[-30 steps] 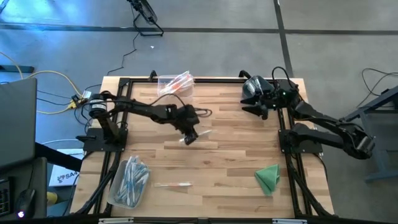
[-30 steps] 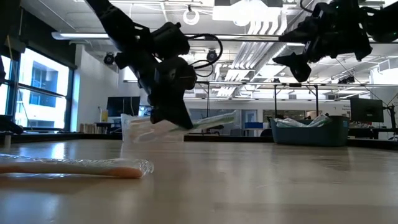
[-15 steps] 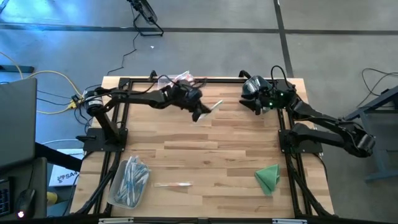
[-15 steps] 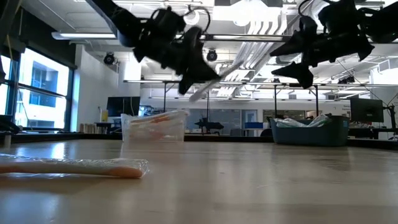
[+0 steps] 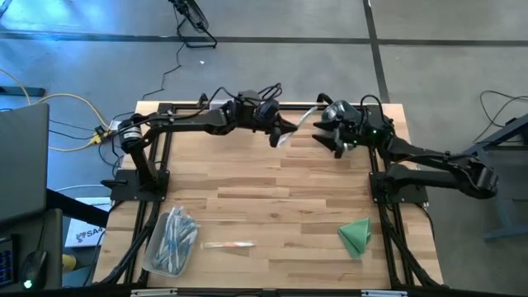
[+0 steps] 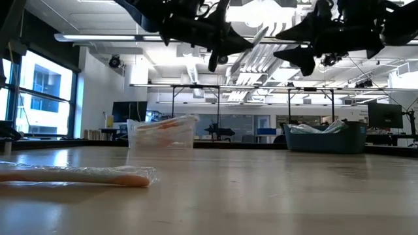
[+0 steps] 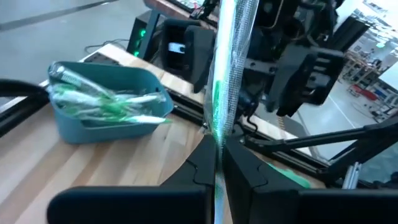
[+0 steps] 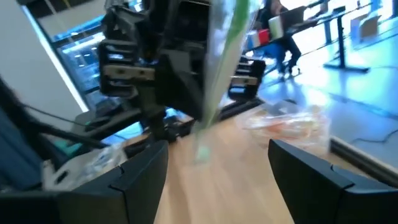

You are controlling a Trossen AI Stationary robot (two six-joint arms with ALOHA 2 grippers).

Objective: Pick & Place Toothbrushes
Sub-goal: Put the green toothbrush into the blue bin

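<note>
Holding one toothbrush [image 5: 299, 124] pinched tight, the left gripper [image 5: 279, 134] points its long end toward the right gripper [image 5: 330, 132], which waits just beside it, high over the table [image 5: 272, 214], fingers spread wide.

The left gripper [image 5: 279, 134] is raised above the table's far edge near its middle, fingers pinched together; the right gripper [image 5: 327, 132] hangs just beside it, facing it, fingers spread wide.
</note>
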